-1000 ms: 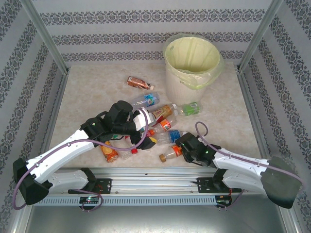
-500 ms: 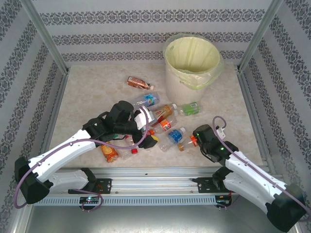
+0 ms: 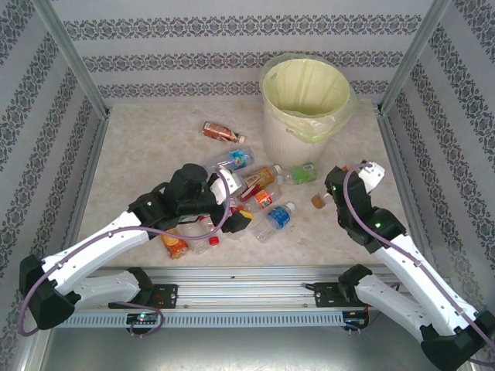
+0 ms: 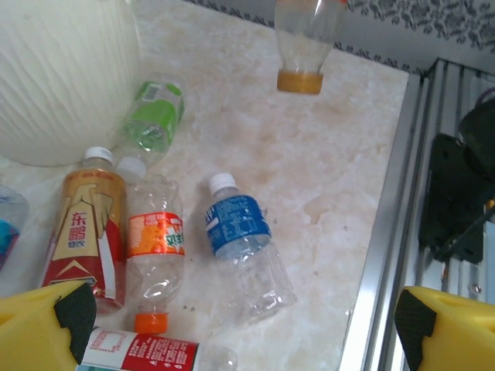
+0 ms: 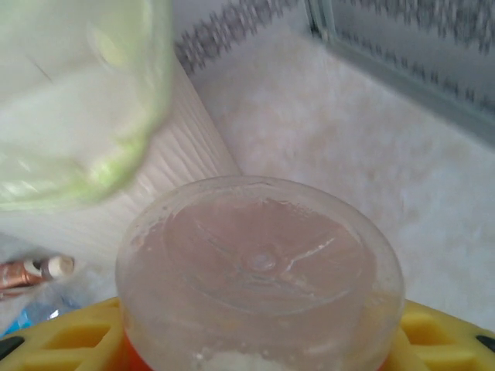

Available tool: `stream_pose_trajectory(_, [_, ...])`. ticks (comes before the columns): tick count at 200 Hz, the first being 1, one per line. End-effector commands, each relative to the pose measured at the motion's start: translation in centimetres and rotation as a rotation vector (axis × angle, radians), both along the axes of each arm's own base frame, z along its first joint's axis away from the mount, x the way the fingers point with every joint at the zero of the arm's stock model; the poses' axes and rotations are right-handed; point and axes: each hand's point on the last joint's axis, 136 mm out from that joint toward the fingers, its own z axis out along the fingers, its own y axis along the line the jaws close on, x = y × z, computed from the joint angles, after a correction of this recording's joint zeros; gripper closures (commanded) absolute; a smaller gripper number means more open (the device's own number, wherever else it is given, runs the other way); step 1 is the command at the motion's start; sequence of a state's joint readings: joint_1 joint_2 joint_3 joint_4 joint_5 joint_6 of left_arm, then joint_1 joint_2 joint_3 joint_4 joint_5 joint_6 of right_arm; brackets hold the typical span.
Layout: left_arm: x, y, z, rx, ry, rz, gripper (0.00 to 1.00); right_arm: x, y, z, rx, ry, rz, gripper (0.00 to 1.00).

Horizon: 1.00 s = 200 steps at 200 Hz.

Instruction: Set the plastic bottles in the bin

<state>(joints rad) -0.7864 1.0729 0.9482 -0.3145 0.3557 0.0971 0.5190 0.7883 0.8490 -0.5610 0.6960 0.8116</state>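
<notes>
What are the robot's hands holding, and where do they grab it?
Right gripper clamps a bottle near its base end, with the cap sticking out. Left gripper is open and holds nothing.

Clear glossy plastic bottle (image 5: pixel 259 270), ribbed matt bin (image 3: pixel 278 137)

Ten plastic bottles (image 3: pixel 274 220) can be counted, though the crowded heap blurs the tally: nine lie on the counter (image 3: pixel 139 154) and one sits in the right gripper (image 3: pixel 326 195). One bin (image 3: pixel 305 116)
</notes>
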Motion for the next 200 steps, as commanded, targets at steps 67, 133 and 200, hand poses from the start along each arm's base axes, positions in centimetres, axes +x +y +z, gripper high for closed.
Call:
stream_pose_trajectory(67, [1.4,3.5,8.8,-0.433,-0.215,0.187,0.0,5.0,2.5,15.4,-0.469,-0.226,0.133,0.44])
stream_pose_trajectory(133, [2.9,5.6,9.3,-0.462,-0.241,0.326,0.0,9.9,6.5,20.9,-0.519,-0.284,0.307,0.44])
stream_pose_trajectory(200, [4.2,8.2,9.4,-0.423,-0.318,0.471,0.0,17.5,8.9,19.5,-0.481,-0.153,0.463,0.43])
